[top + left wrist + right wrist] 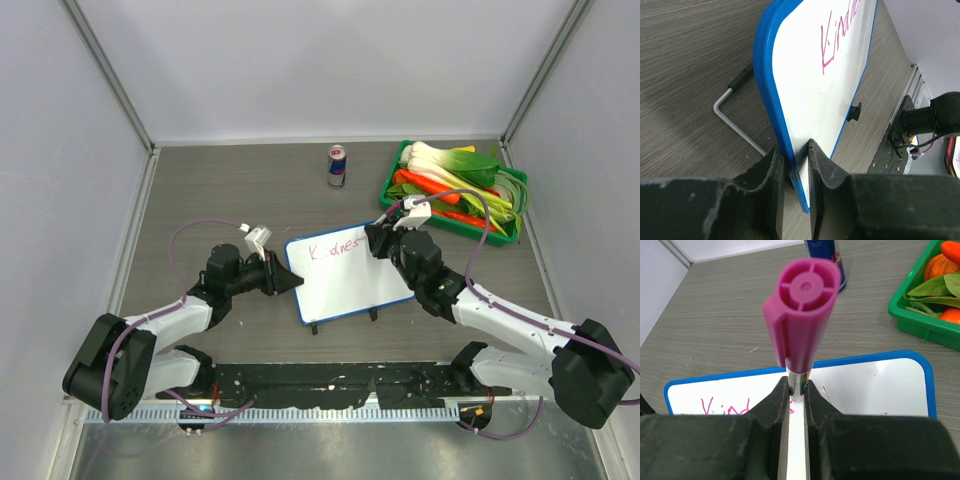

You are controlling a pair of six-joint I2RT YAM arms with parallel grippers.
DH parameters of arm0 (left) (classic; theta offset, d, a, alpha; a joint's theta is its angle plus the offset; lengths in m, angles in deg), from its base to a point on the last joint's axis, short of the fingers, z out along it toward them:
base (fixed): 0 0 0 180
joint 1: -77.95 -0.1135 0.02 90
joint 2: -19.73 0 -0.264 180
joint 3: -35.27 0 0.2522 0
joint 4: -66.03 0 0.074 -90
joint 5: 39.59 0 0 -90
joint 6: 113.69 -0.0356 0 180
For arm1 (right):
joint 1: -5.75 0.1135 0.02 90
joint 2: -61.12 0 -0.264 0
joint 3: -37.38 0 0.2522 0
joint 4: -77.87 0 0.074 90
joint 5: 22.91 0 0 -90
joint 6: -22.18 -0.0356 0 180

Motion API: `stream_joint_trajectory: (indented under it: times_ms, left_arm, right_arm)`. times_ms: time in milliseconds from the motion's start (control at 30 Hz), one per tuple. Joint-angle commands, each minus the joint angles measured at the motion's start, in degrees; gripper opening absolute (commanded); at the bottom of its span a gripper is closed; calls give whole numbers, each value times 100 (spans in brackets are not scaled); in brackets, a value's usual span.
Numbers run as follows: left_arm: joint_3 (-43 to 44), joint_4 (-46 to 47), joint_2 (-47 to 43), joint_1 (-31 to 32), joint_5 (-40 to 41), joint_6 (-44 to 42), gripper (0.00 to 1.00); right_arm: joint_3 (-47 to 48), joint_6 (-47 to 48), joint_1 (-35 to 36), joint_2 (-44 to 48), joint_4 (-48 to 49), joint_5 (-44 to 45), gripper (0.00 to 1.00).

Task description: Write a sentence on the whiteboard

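Top: the whiteboard (350, 285) sits mid-table, with the pink sentence (335, 250) near its far edge.
Left wrist: my left gripper (796, 150) is clamped on the whiteboard's blue rim.
Right wrist: my right gripper (796, 387) pinches 1 pink marker (802, 310) over the whiteboard.

A robot lab's test cell was shown. A grey wood-grain table (250, 190) was enclosed by plain pale wall panels (320, 60) set in metal posts (112, 75). A left arm (160, 325) and a right arm (500, 315) were bolted along the bottom edge of the top view, and a purple cable (205, 222) was looped over each of them. Staged props were laid out: a whiteboard (350, 285) at centre, a drink can (337, 166) above it, and a green tray (392, 176) of vegetables at upper right.
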Motion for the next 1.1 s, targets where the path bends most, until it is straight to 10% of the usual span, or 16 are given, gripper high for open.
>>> stream_joint_trajectory:
  times_ms: [0,1067]
  left_arm:
    - [96,-98,81,65,99,-351,0]
    - [105,-115,73,82,108,-351,0]
  right_arm:
    - [97,-16,-23,54,66,-40,1]
    - [-211,-16,-32,239,-101,-242,1]
